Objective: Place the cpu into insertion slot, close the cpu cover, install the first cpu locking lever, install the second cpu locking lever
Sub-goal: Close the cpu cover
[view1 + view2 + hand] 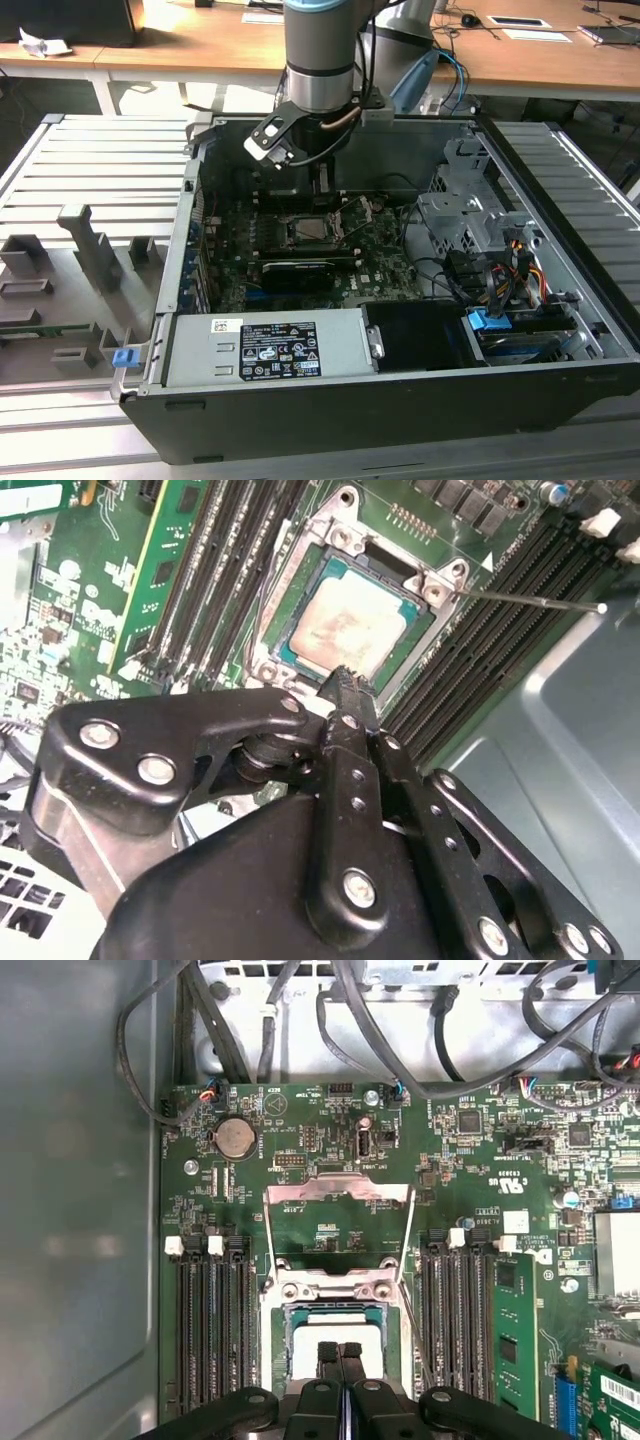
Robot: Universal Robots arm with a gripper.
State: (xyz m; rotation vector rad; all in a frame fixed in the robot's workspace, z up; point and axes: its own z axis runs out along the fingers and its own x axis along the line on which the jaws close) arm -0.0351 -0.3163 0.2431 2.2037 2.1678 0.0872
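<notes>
The cpu (345, 628), a pale silvery-tan square, lies flat in the insertion slot (300, 580) on the green motherboard. In the first wrist view the cpu (310, 1345) shows just past my fingertips. My gripper (346, 683) is shut with nothing between its fingers, its tip hovering over the chip's near edge; it also shows as gripper (340, 1352). The cpu cover (338, 1190), a silver frame with a large window, stands flipped back open beside the slot. A thin locking lever (530, 602) sticks out free beside the socket. The arm (318, 60) reaches down into the case above the slot (312, 230).
Black memory slots (210, 1320) flank the socket on both sides. A long black card (298, 272) lies in front of the socket. Cables (400, 1030) hang over the board's far edge. The case wall (80, 1210) and power supply (270, 350) border the board.
</notes>
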